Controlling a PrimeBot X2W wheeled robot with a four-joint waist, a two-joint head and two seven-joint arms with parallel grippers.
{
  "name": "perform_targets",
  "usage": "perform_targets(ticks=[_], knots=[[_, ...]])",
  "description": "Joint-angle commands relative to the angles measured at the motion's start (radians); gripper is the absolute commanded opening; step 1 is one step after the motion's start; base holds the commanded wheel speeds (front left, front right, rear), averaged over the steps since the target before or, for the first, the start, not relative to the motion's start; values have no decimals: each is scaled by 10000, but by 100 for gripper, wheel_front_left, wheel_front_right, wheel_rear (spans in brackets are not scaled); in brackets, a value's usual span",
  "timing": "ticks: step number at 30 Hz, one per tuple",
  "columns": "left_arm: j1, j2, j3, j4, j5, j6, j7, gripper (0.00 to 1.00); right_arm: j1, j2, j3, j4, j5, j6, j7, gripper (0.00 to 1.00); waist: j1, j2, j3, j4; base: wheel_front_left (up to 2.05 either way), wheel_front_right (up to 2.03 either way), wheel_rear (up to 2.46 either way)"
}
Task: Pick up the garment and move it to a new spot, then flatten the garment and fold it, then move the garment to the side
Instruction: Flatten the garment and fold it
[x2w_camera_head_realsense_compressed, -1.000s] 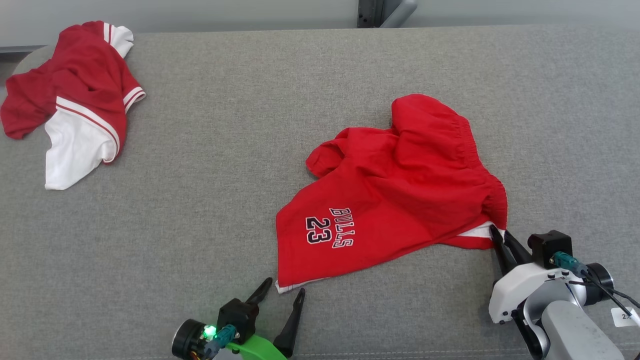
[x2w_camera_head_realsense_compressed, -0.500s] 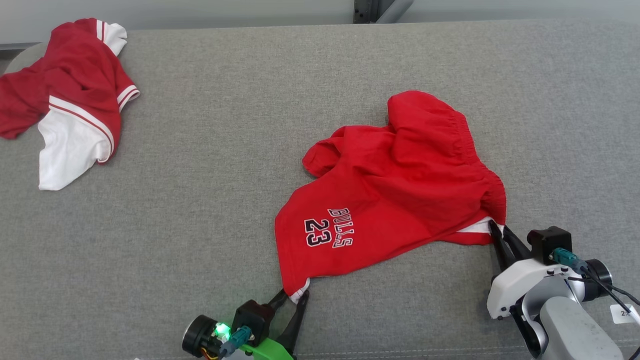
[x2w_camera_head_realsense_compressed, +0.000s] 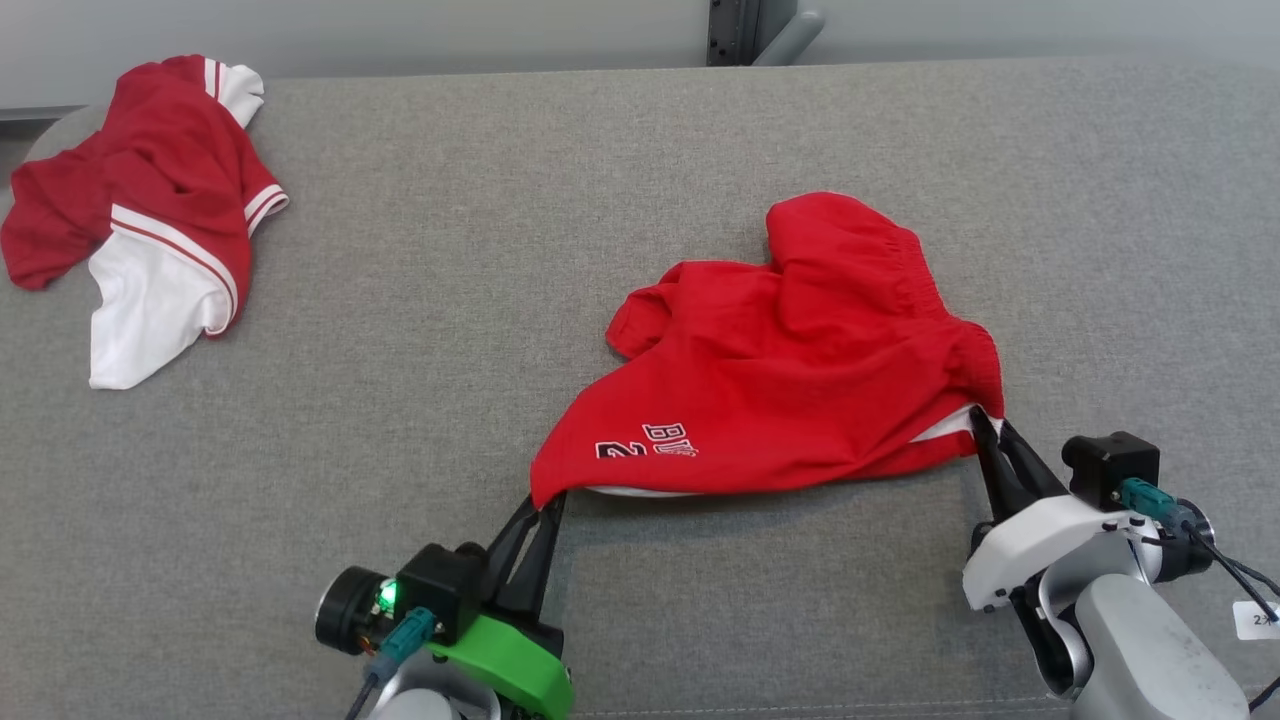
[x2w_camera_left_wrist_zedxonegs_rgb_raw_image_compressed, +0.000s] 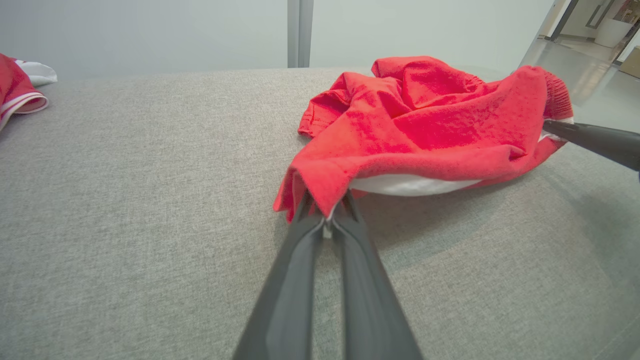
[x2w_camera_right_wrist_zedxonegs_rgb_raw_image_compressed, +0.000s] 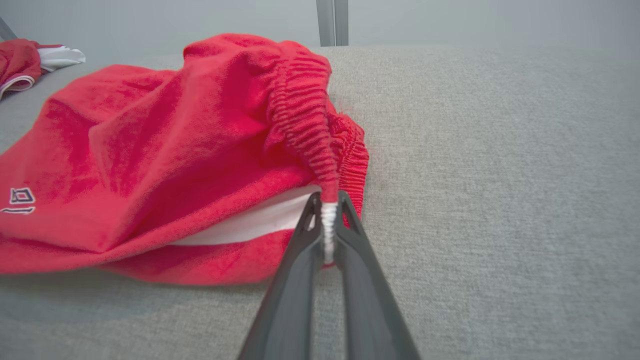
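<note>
The garment (x2w_camera_head_realsense_compressed: 800, 370) is a pair of red shorts with dark lettering, crumpled on the grey cloth surface (x2w_camera_head_realsense_compressed: 450, 330) right of centre. My left gripper (x2w_camera_head_realsense_compressed: 548, 500) is shut on its near left hem corner, which is raised off the surface; the left wrist view shows that pinched corner of the garment (x2w_camera_left_wrist_zedxonegs_rgb_raw_image_compressed: 400, 130) at my left gripper (x2w_camera_left_wrist_zedxonegs_rgb_raw_image_compressed: 327, 205). My right gripper (x2w_camera_head_realsense_compressed: 985, 425) is shut on the elastic waistband at the near right. In the right wrist view the garment (x2w_camera_right_wrist_zedxonegs_rgb_raw_image_compressed: 175, 150) hangs from my right gripper (x2w_camera_right_wrist_zedxonegs_rgb_raw_image_compressed: 327, 205), a white edge between the fingers.
A second red and white garment (x2w_camera_head_realsense_compressed: 150, 210) lies crumpled at the far left of the surface. A dark post (x2w_camera_head_realsense_compressed: 735, 30) stands behind the back edge. Bare grey cloth stretches between the two garments and along the front.
My left gripper closed on the near hem corner and lifted it, so the front edge rose and the lettering folded partly under. The right gripper kept its grip and rose slightly.
</note>
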Motion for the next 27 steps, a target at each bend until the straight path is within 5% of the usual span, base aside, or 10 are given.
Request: perform_targets(ticks=[1,14,27], knots=[[163,36,255,-466,-63,-10,-5,0,142,-17,75,-341,281,-14,-29,0,0,-1,-140,13,0,0,0],[614,-17,1414,-3653,-963,-14,-5,0,869,-673,678,-4067,2481,-14,540,0,0,-1,-1315,-251,0,0,0],[873,238,1873,-6053,-2276,-14,-7,0,2336,-1036,-465,-9019,3658,-12,1977,0,0,-1,-2136,-888,0,0,0]])
